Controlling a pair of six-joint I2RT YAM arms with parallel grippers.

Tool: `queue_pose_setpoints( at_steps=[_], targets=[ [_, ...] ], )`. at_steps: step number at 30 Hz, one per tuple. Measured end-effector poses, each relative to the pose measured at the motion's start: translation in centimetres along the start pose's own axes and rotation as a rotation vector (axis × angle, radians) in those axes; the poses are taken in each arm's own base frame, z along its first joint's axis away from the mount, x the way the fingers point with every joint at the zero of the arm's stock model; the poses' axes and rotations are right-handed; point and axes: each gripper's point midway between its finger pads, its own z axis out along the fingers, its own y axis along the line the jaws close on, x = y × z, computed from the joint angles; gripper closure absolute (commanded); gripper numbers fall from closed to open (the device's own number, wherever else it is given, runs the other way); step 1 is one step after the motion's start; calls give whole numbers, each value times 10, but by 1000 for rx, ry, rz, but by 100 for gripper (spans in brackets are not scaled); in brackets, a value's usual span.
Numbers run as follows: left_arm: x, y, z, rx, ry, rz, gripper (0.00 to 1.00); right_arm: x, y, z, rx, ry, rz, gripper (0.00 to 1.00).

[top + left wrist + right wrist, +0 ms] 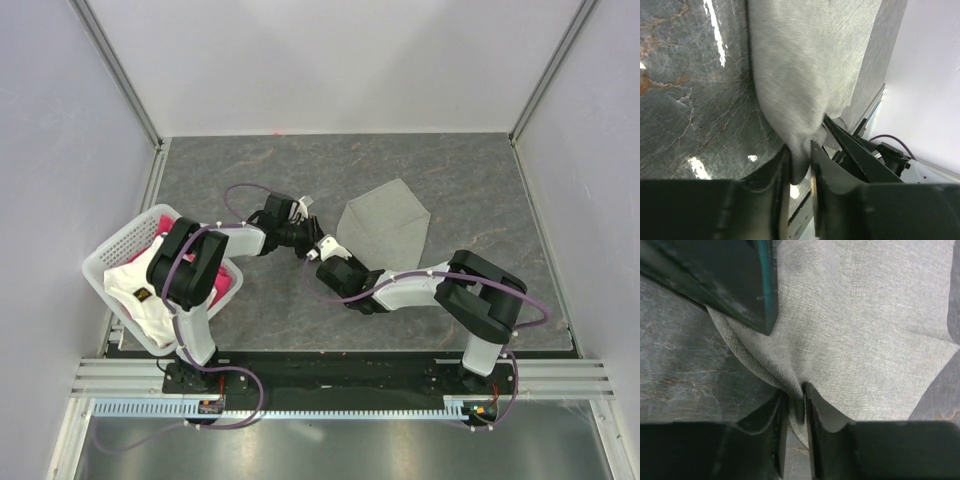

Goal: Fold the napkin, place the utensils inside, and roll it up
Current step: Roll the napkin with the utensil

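Bottom centre of each wrist view, the left gripper [801, 150] and right gripper [795, 392] each pinch a bunched edge of the grey-green napkin [865, 330], fingers narrowed on the cloth. Overhead, a white basket [112, 248] at mid-left holds a pink cloth [165, 222] and a white cloth [140, 292]. The grippers meet at centre, the napkin spreading up and right over the dark marbled table [230, 160].

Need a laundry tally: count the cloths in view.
3: grey napkin on the table; pink cloth and white cloth in the basket. Others may hide beneath.
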Motion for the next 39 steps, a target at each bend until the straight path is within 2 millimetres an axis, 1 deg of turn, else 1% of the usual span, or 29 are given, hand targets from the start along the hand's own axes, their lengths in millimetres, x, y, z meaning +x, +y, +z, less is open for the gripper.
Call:
queue_pose_setpoints(
  at_steps=[1,3,5,6,9,14,17,18,21,27,33,39],
  targets=[
    [-1,0,-1,1,-1,-3,47,0,1,1,-18,2,-3,82],
    [-3,1,-2,3,-7,-3,42,-1,2,3,-48,7,-8,87],
    [-7,2,-7,1,-22,-7,37,-3,4,5,-85,19,-11,90],
    [-9,3,-10,-2,-35,-7,36,-4,4,5,-104,26,-11,95],
    [-14,1,-21,-13,-80,5,35,-8,7,6,-180,56,-12,100],
    [-31,2,-39,-65,-201,62,34,-17,16,0,-337,110,-2,100],
    [-35,4,-49,-97,-258,99,33,-18,24,-10,-459,156,-1,100],
    [-35,6,-52,-107,-272,109,33,-17,24,-10,-475,166,5,100],
    [-29,8,-58,-121,-285,141,33,-17,26,-16,-555,200,27,100],
    [-10,10,-67,-123,-285,204,32,-23,31,-27,-709,252,85,100],
    [4,15,-79,-122,-319,249,29,-19,42,-37,-858,324,120,100],
    [11,6,-87,-65,-359,335,28,-13,45,-39,-991,402,184,100]
  ],
)
